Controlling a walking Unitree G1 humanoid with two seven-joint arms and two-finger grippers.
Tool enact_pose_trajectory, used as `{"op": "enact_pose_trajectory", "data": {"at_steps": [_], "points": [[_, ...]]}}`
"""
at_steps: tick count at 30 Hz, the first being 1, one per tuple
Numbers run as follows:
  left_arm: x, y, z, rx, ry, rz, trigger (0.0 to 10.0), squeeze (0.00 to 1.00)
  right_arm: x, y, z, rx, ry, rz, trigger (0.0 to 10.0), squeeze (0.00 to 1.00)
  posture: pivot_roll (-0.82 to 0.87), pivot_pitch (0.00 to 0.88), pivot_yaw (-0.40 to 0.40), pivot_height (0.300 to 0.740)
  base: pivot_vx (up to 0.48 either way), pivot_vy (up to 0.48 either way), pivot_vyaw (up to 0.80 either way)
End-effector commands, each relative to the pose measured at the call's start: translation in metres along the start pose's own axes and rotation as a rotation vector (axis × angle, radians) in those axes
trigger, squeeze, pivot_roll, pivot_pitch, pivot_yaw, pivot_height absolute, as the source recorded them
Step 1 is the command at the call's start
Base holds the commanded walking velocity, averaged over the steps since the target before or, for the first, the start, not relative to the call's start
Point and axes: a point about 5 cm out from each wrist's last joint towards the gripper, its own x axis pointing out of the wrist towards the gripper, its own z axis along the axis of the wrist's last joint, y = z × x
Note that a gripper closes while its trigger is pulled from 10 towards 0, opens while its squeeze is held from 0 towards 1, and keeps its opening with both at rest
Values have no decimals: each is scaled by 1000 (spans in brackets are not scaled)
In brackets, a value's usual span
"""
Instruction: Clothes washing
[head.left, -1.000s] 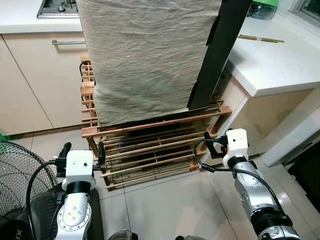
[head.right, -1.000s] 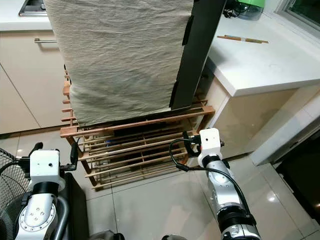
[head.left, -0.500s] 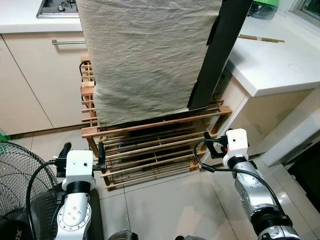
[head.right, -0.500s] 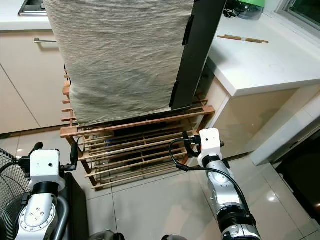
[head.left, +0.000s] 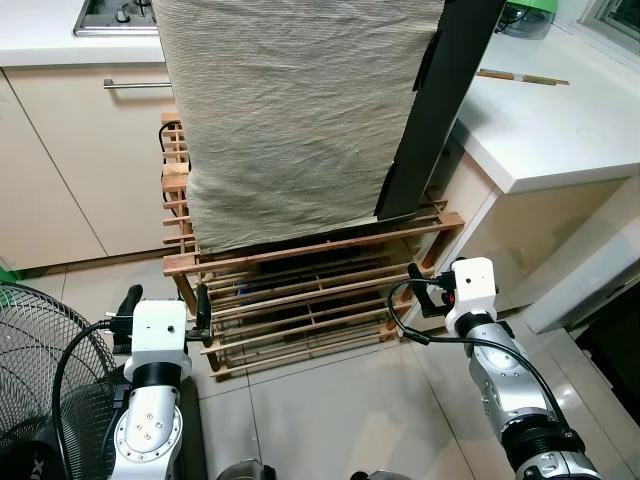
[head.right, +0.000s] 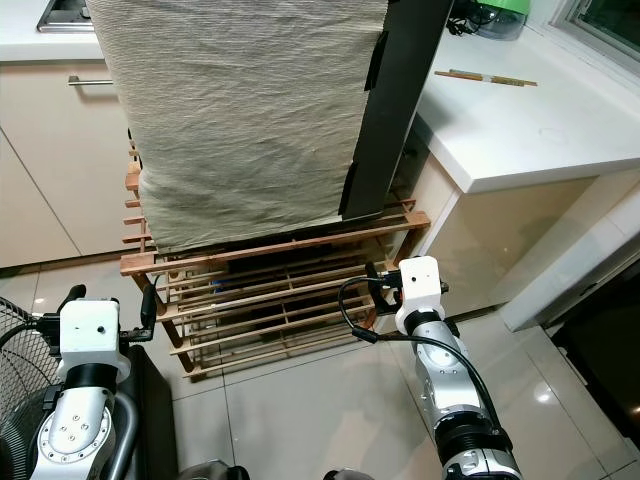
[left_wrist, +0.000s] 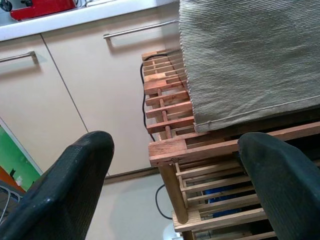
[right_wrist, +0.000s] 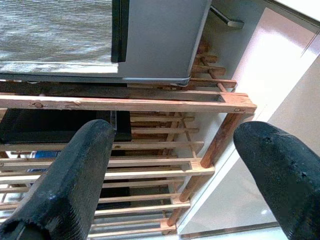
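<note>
- So the thing to wash looks like the beige cloth (head.left: 295, 110), draped over a tall dark appliance (head.left: 440, 110) that stands on the top edge of a wooden slatted rack (head.left: 310, 290), hem hanging just above the rack's front rail.
- Left gripper (head.left: 163, 300) sits low by the rack's left corner, fingers (left_wrist: 60, 195) spread wide with nothing between them.
- Right gripper (head.left: 430, 285) is near the rack's right corner, also spread apart and empty, looking in at the shelves.
- Both are under the cloth and not touching it, so I'd say no grab has begun.
- Risks (my guess): a tug on the hem from down here could tip the appliance or shift it on the slats.
- 2 more: a standing fan (head.left: 40, 380) just beside the left arm, and a cable (head.left: 165, 150) along the rack's left edge could snag a finger.
</note>
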Motion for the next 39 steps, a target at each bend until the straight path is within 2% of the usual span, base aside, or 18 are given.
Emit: {"op": "enact_pose_trajectory", "data": {"at_steps": [1, 16, 20, 25, 28, 31, 34, 36, 38, 39], "points": [[19, -13, -1, 51, -7, -95, 10000, 0, 4, -5, 7, 35, -13, -20, 10000, 0, 7, 38, -61, 740, 0, 0, 0], [19, -13, -1, 50, -7, -94, 10000, 0, 5, -3, 5, 29, 3, -5, 10000, 0, 7, 38, -62, 740, 0, 0, 0], [26, -17, 4, 47, -27, -119, 10000, 0, 5, -4, 5, 38, -3, -18, 10000, 0, -11, 41, -53, 740, 0, 0, 0], [36, -20, 2, 9, 1, -129, 10000, 0, 8, 1, 3, 43, 10, -7, 10000, 0, -9, 47, -59, 740, 0, 0, 0], [53, -27, -18, -21, 99, -153, 10000, 0, 16, 6, -4, 101, 87, -27, 10000, 0, -9, 42, -59, 740, 0, 0, 0], [59, -35, -42, -46, 214, -183, 10000, 0, 20, 10, -12, 147, 173, -43, 10000, 0, 0, 41, -57, 740, 0, 0, 0], [59, -46, -65, -22, 332, -229, 10000, 0, 19, 20, -23, 132, 261, -24, 10000, 0, -2, 42, -58, 740, 0, 0, 0], [56, -51, -80, -26, 432, -243, 10000, 0, 15, 32, -36, 115, 362, 16, 10000, 0, -3, 39, -60, 740, 0, 0, 0], [52, -53, -90, -54, 517, -244, 10000, 0, 9, 37, -47, 113, 447, 26, 10000, 0, 0, 39, -67, 740, 0, 0, 0], [43, -53, -104, -91, 618, -227, 10000, 0, 2, 40, -59, 113, 532, 27, 10000, 0, 3, 41, -72, 740, 0, 0, 0]]}}
